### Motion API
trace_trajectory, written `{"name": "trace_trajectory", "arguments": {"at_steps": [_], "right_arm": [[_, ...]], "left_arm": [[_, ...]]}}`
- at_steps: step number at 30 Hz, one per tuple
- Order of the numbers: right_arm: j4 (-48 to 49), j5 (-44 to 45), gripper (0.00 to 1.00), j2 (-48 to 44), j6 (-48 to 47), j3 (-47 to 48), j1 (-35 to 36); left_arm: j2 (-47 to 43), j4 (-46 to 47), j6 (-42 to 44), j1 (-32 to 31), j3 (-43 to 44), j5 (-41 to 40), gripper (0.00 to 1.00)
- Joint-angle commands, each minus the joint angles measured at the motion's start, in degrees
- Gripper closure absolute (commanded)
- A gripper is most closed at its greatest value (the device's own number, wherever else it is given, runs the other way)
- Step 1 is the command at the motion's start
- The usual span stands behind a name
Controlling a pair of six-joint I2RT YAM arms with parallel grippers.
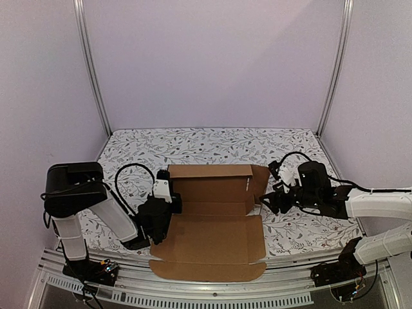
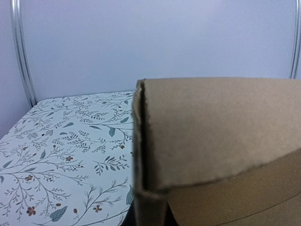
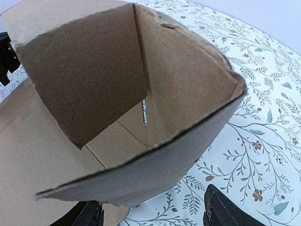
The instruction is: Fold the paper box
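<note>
The paper box (image 1: 212, 225) lies open on the floral tablecloth (image 1: 290, 145), midway across it. It is only partly formed. Its rear wall stands upright on the side away from the arms. Its broad front panel lies flat, and the front tab juts past the cloth's near edge over the metal rail (image 1: 212, 293).

At the box's rear right corner a side flap is raised and leans outward. The right wrist view shows it as a bent cardboard wall (image 3: 188, 94), with a small slit visible in the corner behind it.

The left gripper (image 1: 158, 215) sits against the box's left edge, beside the end of the rear wall. Its jaws are together. Cardboard is pinched between them: the left wrist view shows dark fingertips on both sides of the cardboard's edge.

The right gripper (image 1: 267, 201) is at the box's right side, next to the raised flap. Its jaws stand well apart. The two dark fingertips (image 3: 225, 212) flank the flap's lower edge without clamping it.
</note>
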Motion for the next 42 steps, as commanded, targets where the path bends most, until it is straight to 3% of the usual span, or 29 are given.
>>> {"name": "trace_trajectory", "arguments": {"at_steps": [1, 10, 16, 28, 37, 42], "right_arm": [[1.4, -0.9, 0.28, 1.5, -4.3, 2.1, -0.6], [1.4, -10.6, 0.31, 5.5, -5.6, 5.6, -3.3], [-2.1, -11.4, 0.28, 4.9, -3.3, 6.6, -3.2], [-19.3, -8.0, 0.21, -10.6, 4.7, 7.4, -3.3], [-31.6, -3.7, 0.22, -17.6, 7.4, 12.5, -3.3], [-33.1, -5.0, 0.23, -19.3, 6.8, 15.0, -3.2]], "left_arm": [[1.6, -5.2, 0.3, -1.4, -0.4, 1.8, 1.0], [1.7, -5.0, 0.9, -1.4, -0.5, 1.7, 1.0], [2.0, -5.3, 0.9, -1.4, 0.1, 1.6, 1.0], [-1.7, -15.0, -4.2, -1.0, 2.1, 2.7, 1.0], [-13.3, -33.0, -17.5, 5.6, 3.1, 15.5, 1.0], [-18.8, -45.1, -23.9, 12.2, 5.4, 30.0, 1.0]]}}
